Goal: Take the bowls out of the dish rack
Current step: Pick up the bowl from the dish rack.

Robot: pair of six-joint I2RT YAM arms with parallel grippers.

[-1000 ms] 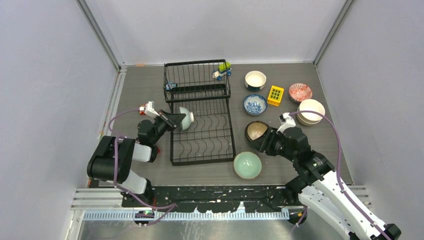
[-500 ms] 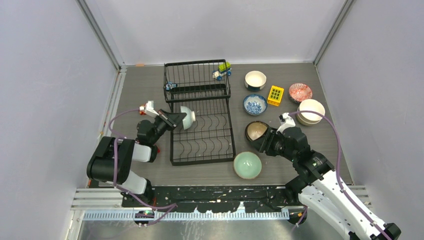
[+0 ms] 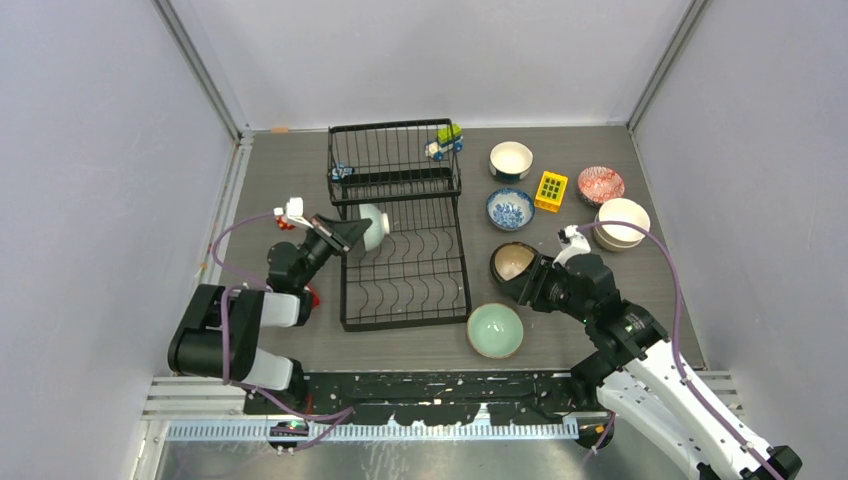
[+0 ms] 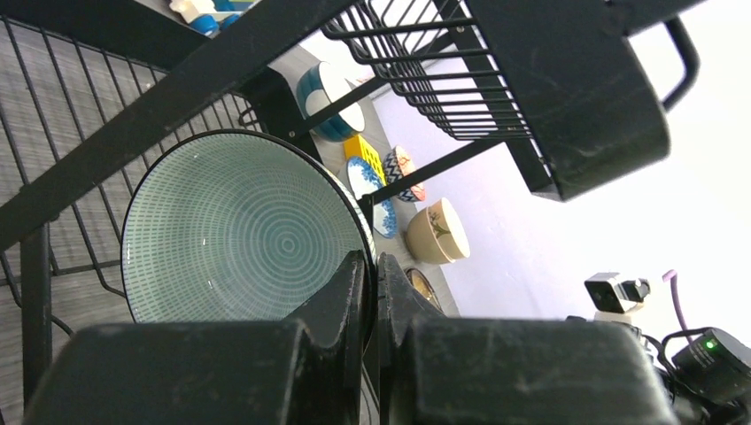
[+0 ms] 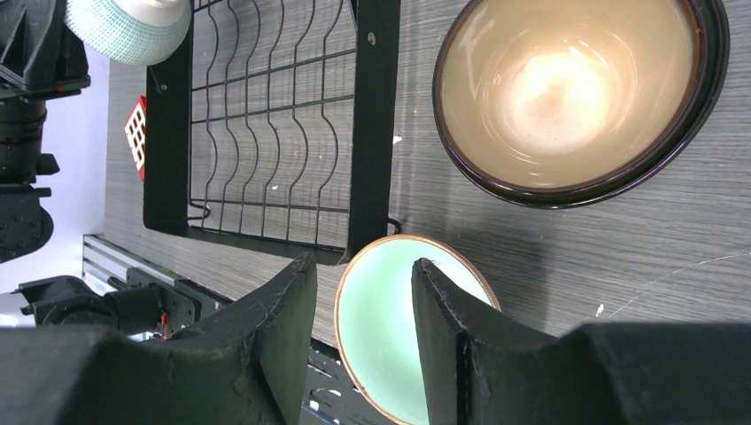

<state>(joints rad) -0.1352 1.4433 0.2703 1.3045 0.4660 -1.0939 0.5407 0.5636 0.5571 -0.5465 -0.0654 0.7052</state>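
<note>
Left gripper (image 3: 348,234) pinching the rim of a teal bowl (image 3: 374,226) at the left side of a black wire dish rack (image 3: 344,290).

From the left wrist camera, the two fingers (image 4: 341,292) are clamped tight on the near rim of the teal bowl. The bowl stands on edge, its ringed hollow facing the camera. It sits over the rack's low front section, at the far left, just in front of the raised back shelf. Whether it rests on the wires cannot be told. The bowl lies to this gripper's right, so the way out is probably up and back to the left, over the side rail. The right gripper (image 5: 363,264) has its jaws apart and holds nothing. It hovers across the rack near a brown bowl (image 5: 576,97) and a pale green bowl (image 5: 381,328) on the table, well apart from the teal one.
</note>
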